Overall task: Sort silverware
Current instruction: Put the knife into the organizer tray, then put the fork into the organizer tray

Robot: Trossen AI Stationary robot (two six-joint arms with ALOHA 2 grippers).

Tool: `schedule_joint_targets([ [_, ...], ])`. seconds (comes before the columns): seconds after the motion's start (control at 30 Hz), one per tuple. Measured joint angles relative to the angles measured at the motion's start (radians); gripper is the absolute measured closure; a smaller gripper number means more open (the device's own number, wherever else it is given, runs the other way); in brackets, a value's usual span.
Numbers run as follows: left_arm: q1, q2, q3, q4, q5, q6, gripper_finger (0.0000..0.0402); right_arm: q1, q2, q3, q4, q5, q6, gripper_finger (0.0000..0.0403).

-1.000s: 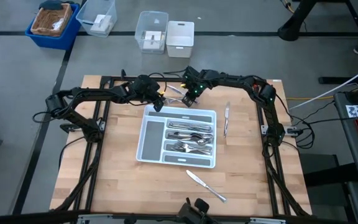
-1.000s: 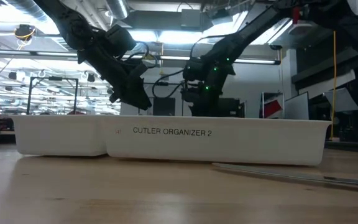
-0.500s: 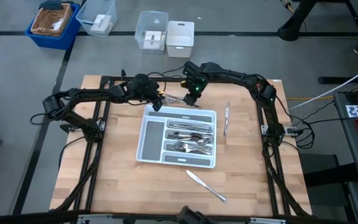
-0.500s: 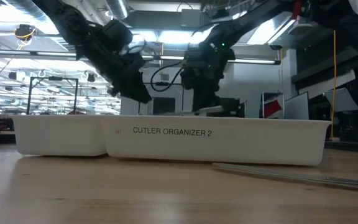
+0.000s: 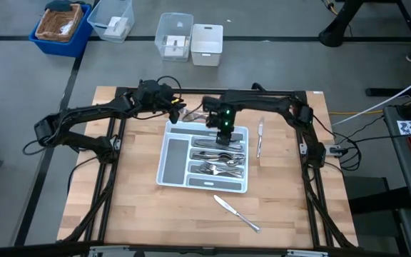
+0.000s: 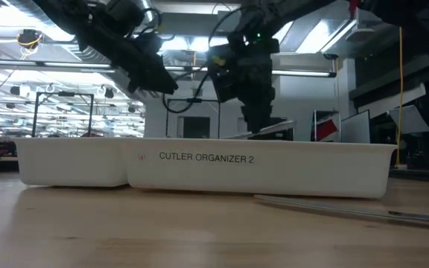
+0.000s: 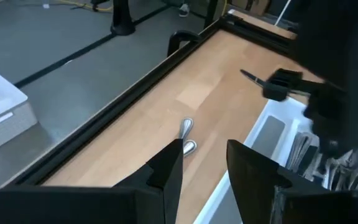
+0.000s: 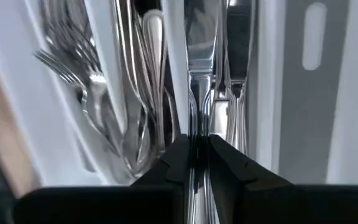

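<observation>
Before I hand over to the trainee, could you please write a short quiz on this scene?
1. True or false: the left gripper holds a fork.
2. Which gripper hangs over the white tray: A left, B right?
3. Which utensil lies on the table by the tray's lettered side?
Key: 1 false, its jaws are open and empty. 2 B, the right gripper, shut on a piece of silverware. 3 a knife.
</observation>
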Motion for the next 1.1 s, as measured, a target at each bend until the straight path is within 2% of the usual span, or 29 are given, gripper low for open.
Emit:
schedule_joint_targets([
  [0.23, 0.0, -0.001, 0.0, -0.031, -0.001, 0.0, 0.0288, 0.09, 0.0, 0.0, 0.036, 0.27, -0.032, 0.0337],
  [0.33, 0.0, -0.001, 0.0, -0.032, -0.001, 0.0, 0.0288, 0.102, 0.0, -0.001, 0.051, 0.317, -0.031, 0.0328],
  [0.67, 0.0, -0.001, 0.0, -0.071, -0.001, 0.0, 0.0288, 0.1, -0.001, -0.001, 0.051, 0.315, 0.063, 0.0323],
  [0.83, 0.0, 0.0, 0.0, -0.062, -0.002, 0.0, 0.0288, 0.092, -0.002, 0.005, -0.088, 0.28, 0.098, 0.0323],
  [0.97, 0.0, 0.021, 0.0, 0.003, -0.002, -0.021, 0.0288, 0.084, -0.038, 0.018, -0.223, 0.267, 0.084, 0.0322],
  [1.1, 0.0, 0.082, 0.0, 0.115, -0.001, -0.05, 0.0288, 0.07, -0.128, 0.019, -0.234, 0.275, 0.046, 0.0322],
])
